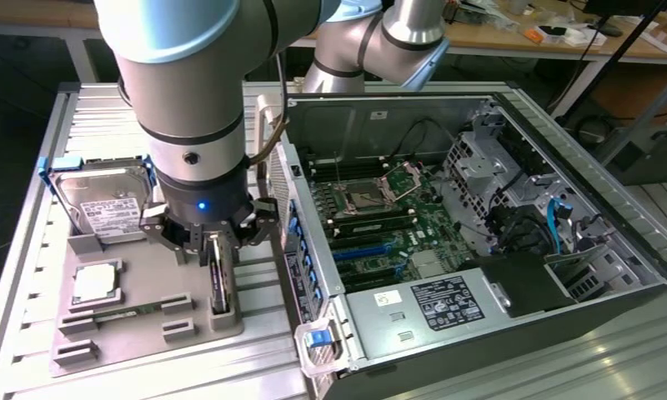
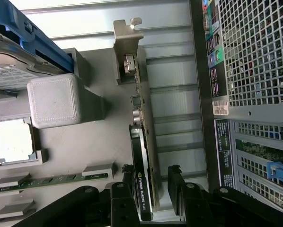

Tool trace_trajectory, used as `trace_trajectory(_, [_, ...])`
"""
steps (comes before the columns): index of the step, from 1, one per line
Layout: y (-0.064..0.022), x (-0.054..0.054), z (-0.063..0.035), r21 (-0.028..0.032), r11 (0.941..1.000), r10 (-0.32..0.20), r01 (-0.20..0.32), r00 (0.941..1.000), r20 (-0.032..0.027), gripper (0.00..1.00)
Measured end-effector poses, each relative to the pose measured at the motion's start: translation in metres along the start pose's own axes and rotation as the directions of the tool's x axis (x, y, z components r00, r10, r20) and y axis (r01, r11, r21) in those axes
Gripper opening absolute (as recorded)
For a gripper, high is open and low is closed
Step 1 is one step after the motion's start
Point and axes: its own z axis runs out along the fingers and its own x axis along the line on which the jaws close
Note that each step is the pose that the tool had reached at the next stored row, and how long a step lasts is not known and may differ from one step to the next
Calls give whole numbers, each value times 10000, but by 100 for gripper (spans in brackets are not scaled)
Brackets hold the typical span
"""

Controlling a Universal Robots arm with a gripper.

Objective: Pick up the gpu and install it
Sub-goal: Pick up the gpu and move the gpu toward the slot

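The black two-fingered gripper stood partly open, its fingers straddling the gpu without clamping it. The gpu was a slim green card with a black face lettered "QUADRO". It stood on edge in the grey plastic fixture tray, its silver bracket at the far end. Beyond lay the silver, white-labelled hard drive and the open black computer case.
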Motion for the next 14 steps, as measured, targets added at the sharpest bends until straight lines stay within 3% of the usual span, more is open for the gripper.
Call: trace_trajectory(14, [-2,2,44,-1,10000,0,0,10000,1,42])
